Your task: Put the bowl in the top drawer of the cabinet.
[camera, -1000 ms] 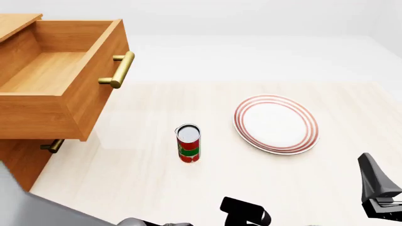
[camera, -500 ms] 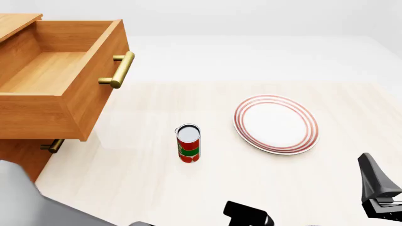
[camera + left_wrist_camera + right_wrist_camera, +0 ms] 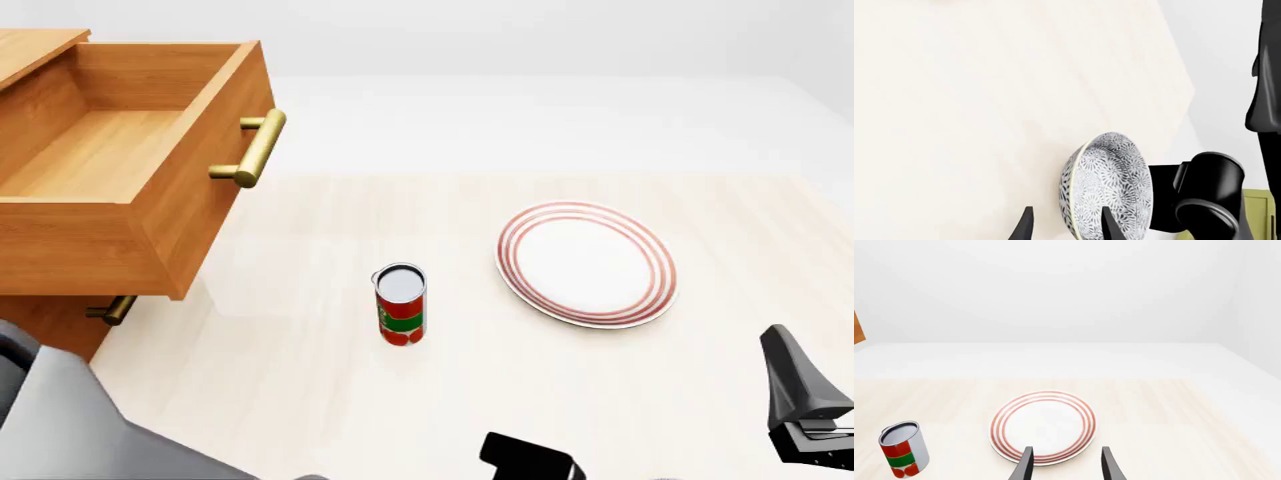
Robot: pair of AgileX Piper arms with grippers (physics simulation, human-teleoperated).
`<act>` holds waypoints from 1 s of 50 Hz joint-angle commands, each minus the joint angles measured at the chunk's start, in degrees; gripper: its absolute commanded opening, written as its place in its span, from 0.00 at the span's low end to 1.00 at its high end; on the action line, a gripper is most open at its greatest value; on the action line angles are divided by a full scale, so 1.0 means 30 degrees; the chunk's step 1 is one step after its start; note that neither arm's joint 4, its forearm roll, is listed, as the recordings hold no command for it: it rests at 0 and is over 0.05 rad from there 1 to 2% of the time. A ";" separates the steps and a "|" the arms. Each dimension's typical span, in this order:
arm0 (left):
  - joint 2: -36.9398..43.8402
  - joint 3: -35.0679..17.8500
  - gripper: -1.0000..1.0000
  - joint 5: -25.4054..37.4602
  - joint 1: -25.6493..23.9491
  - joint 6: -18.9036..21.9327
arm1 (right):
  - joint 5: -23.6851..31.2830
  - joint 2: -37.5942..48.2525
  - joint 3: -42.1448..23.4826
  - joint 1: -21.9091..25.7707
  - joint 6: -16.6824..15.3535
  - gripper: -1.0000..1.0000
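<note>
Left wrist view: our left gripper [image 3: 1063, 226] has its fingers [image 3: 1024, 226] spread apart, one on each side of the bowl's rim, not visibly pressing it. The bowl [image 3: 1111, 187] sits on the pale table [image 3: 987, 100], close to the table edge, with a black arm part just beside it. We see only a sliver of the bowl in the front view.

Right wrist view: our right gripper [image 3: 1063, 466] also has its fingers [image 3: 1108, 466] apart, holding nothing, hanging over the near rim of the red-ringed plate [image 3: 1043, 426]. A can [image 3: 902, 449] stands upright on the table, near the plate but apart from it.

Front view: the top drawer [image 3: 127, 160] is pulled out with nothing inside, brass handle [image 3: 256, 148] facing the table. The cabinet [image 3: 40, 330] stands at the table's left. The can sits between cabinet and plate.
</note>
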 commanded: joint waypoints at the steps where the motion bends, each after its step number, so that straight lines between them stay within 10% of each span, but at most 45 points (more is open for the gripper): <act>1: 0.0370 -0.0103 1.00 0.0458 0.0710 -0.0220 | 0.0075 -0.0087 0.0008 -0.0005 -0.0008 1.00; 21: 0.0577 -0.0101 1.00 0.0108 0.0507 -0.0397 | 0.0074 -0.0087 0.0008 0.0000 -0.0010 1.00; 22: 0.0530 -0.0178 0.00 0.0218 0.0637 -0.0264 | 0.0073 -0.0083 0.0008 -0.0004 -0.0005 1.00; 50: -0.2573 -0.0223 0.00 0.3104 0.2361 0.1491 | 0.0073 -0.0084 0.0008 -0.0002 -0.0005 1.00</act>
